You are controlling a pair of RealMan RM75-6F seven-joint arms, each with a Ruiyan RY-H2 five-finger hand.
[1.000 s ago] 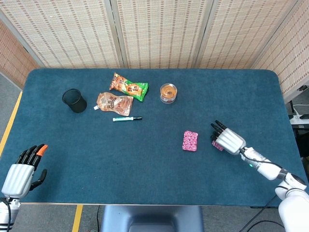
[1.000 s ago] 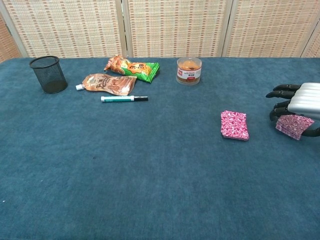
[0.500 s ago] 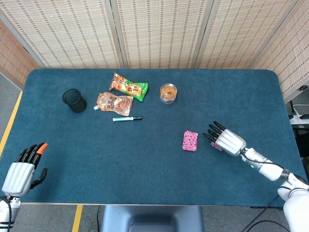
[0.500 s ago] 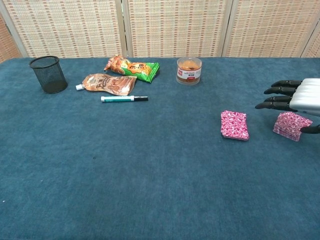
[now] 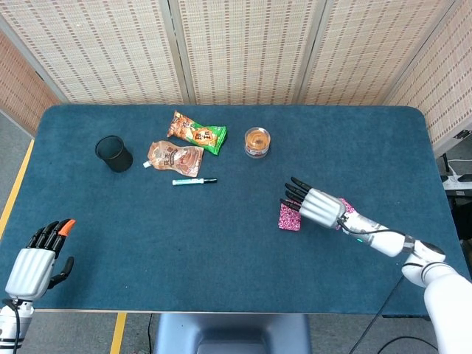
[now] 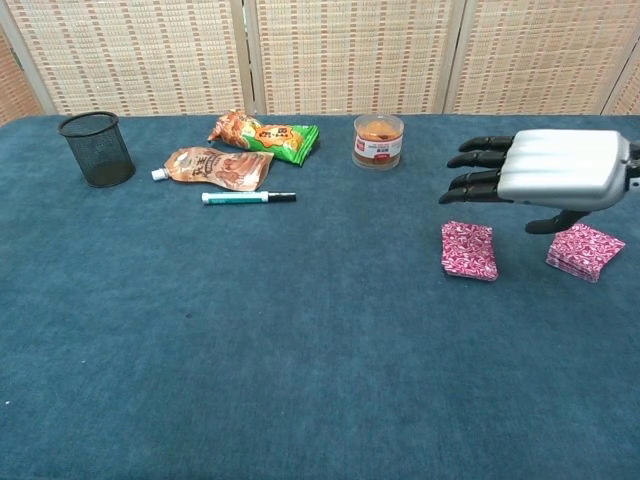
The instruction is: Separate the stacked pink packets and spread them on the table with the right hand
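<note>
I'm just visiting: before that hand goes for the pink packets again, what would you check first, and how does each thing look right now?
1. Right hand holds nothing, fingers spread: ok.
2. Right hand is above the near pink stack, not touching: ok.
3. Second pink stack lies apart on the table: ok.
4. Packets all spread singly: not ok, both piles look stacked.
5. How many packets remain in each pile: cannot tell.
6. Left hand stays at the table's edge, out of the way: ok.

Mesh cup [image 5: 113,153], snack bags [image 5: 196,133], marker [image 5: 194,181], jar [image 5: 257,141]
</note>
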